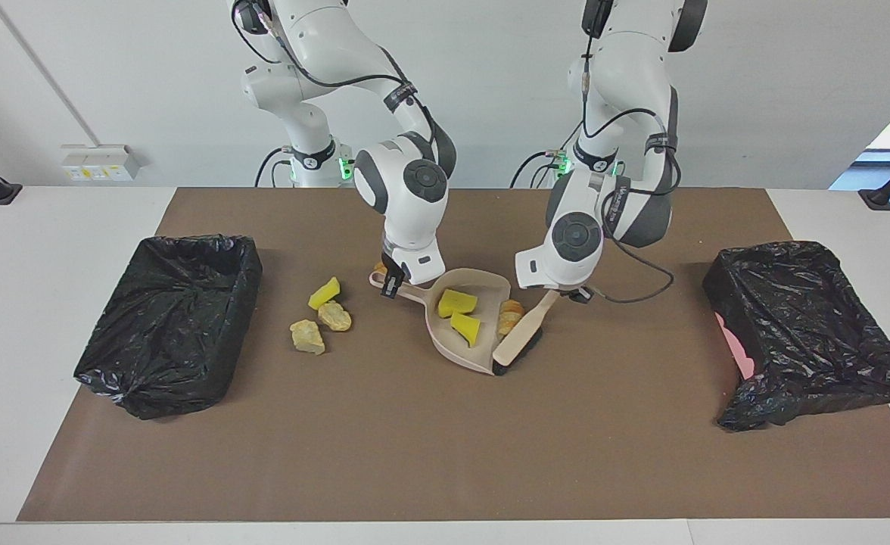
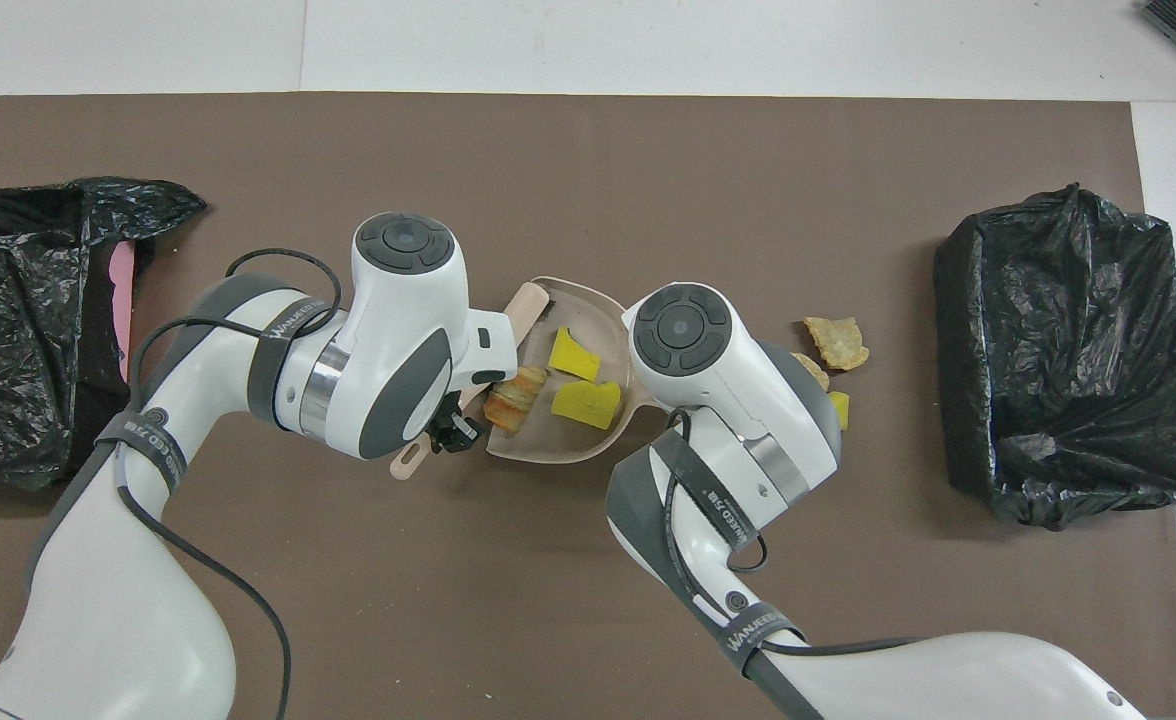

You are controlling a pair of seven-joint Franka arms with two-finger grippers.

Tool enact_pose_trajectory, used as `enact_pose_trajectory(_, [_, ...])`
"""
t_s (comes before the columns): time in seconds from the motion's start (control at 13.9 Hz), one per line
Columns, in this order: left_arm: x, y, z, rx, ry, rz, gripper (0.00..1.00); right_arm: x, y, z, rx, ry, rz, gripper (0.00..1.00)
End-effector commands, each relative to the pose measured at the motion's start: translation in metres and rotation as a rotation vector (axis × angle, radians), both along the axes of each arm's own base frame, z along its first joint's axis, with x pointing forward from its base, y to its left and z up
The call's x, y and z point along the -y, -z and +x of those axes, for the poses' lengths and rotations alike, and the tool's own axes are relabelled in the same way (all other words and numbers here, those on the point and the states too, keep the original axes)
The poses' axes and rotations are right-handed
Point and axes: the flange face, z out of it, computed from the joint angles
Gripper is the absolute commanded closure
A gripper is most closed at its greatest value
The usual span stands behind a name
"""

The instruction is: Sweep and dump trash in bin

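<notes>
Left gripper is clamped on the brush handle, at three o'clock of the dustpan; right gripper pinches its handle. Two yellow wedges and a bread roll lie inside, three pieces outside at nine o'clock. Roll sits at the lip; lifting may spill it, I think. Arm straps read "WANJEED", unclearly.

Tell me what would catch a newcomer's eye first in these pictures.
First, mid-table, the beige dustpan holding two yellow foam wedges and a golden bread lump, which the brush in the left gripper presses at the pan's mouth; the right gripper grips the pan's handle. Next, two black-lined bins at the table's ends, and three loose trash pieces between the pan and the right arm's bin.
</notes>
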Motion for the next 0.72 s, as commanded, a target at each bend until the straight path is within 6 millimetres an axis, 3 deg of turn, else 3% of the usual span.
enact_pose_trajectory(0.0, [-0.01, -0.011, -0.017, -0.025, -0.09, 0.032, 1.0, 0.006, 0.001, -0.002, 0.019, 0.031, 0.004, 1.0])
enact_pose_trajectory(0.36, [0.0, -0.011, -0.038, -0.025, -0.216, 0.104, 1.0, 0.016, -0.001, 0.004, 0.018, 0.036, 0.003, 1.0])
enact_pose_trajectory(0.65, [0.015, -0.01, -0.054, 0.036, -0.51, 0.213, 1.0, 0.023, -0.003, 0.008, 0.017, 0.04, 0.004, 1.0])
